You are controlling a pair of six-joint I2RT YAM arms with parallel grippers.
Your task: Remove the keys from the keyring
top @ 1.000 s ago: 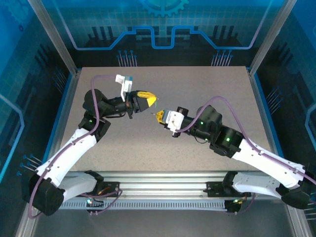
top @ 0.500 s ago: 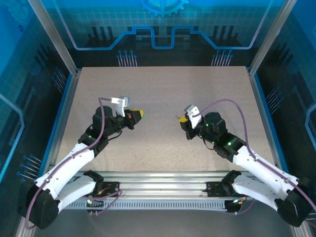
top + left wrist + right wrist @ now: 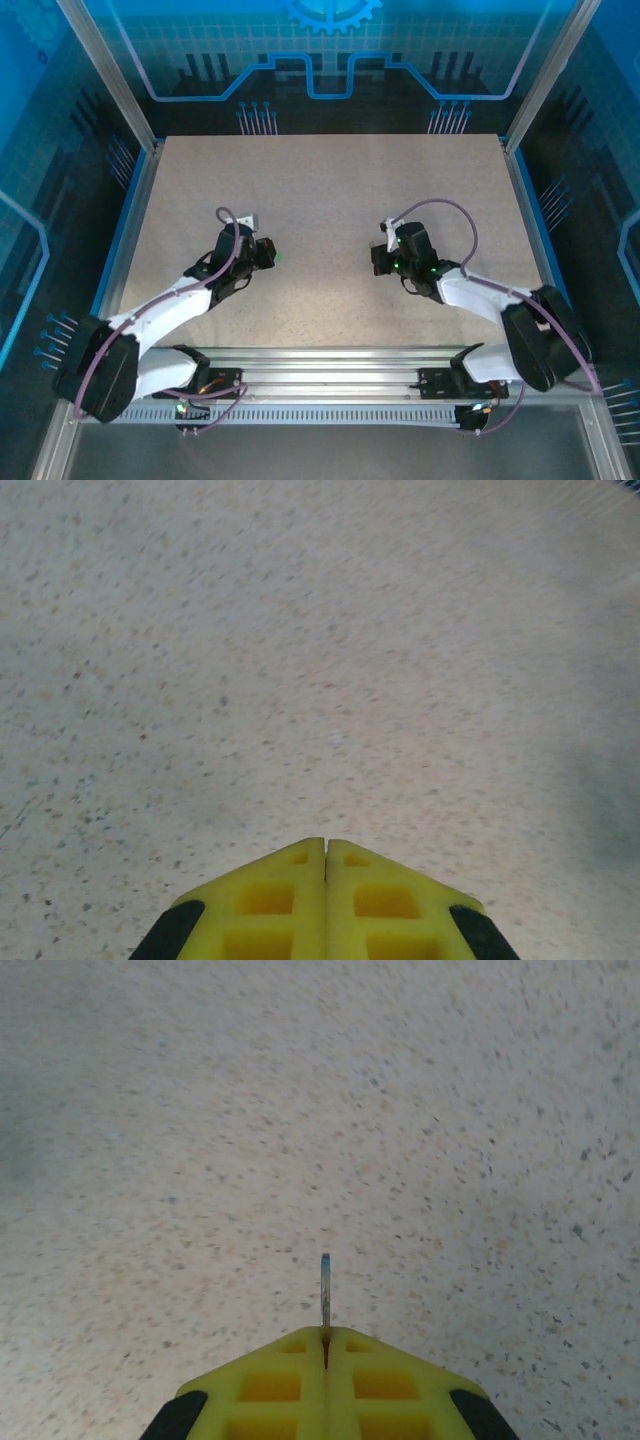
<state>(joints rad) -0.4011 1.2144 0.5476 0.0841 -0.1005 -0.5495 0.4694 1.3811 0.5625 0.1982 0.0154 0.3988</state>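
Because our right pincer (image 3: 325, 1332) is clamped fully together on only the near end of a thin metal piece (image 3: 325, 1290), which juts straight ahead past its yellow tips, we judge the hold to be slim. Whether that piece is a key or the keyring seen edge-on we cannot tell. Our left pincer (image 3: 325, 842) is closed tip to tip with a small green thing in it, and ahead of it lies the speckled table (image 3: 300, 630). From above, the two pincers sit low over the table, well apart.

The risk we see is this: any twist or jolt of the right wrist could let the piece pivot or slide out of so shallow a pinch and drop to the table just below. Should the left pincer come across closed, it could knock the piece loose rather than take it, so it would need to open first.
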